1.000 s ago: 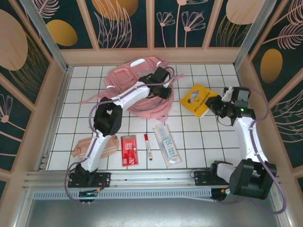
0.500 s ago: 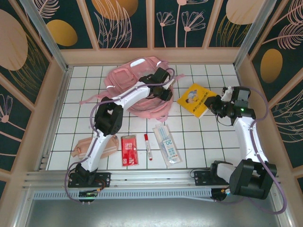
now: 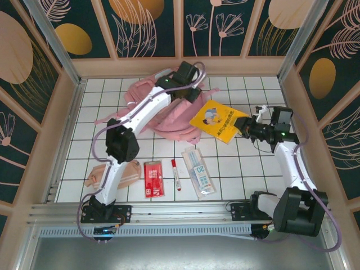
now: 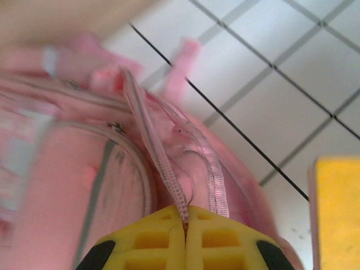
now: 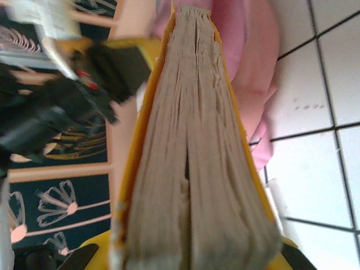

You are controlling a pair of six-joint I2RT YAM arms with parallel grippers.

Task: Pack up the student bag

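The student bag (image 3: 160,115), a light-pink backpack, lies at the back middle of the tiled table. My left gripper (image 3: 190,91) is over its far right edge. In the left wrist view that gripper (image 4: 185,214) is shut on the bag's pink zipper strip (image 4: 163,169), which runs up taut from the fabric (image 4: 67,191). My right gripper (image 3: 243,128) is shut on a yellow book (image 3: 216,120) and holds it off the table just right of the bag. In the right wrist view the book's page edge (image 5: 191,157) rises from the gripper (image 5: 194,260), with the bag (image 5: 256,67) beyond it.
Along the front lie a peach pencil pouch (image 3: 107,173), a red packet (image 3: 153,178), a red pen (image 3: 176,173) and a clear packet (image 3: 198,171). Wooden walls (image 3: 185,66) close in the table on three sides. The left arm (image 5: 73,101) reaches close to the book.
My left gripper has closed fully on the zipper strip and pulled it toward the back wall. My right gripper has carried the yellow book left, closer to the bag.
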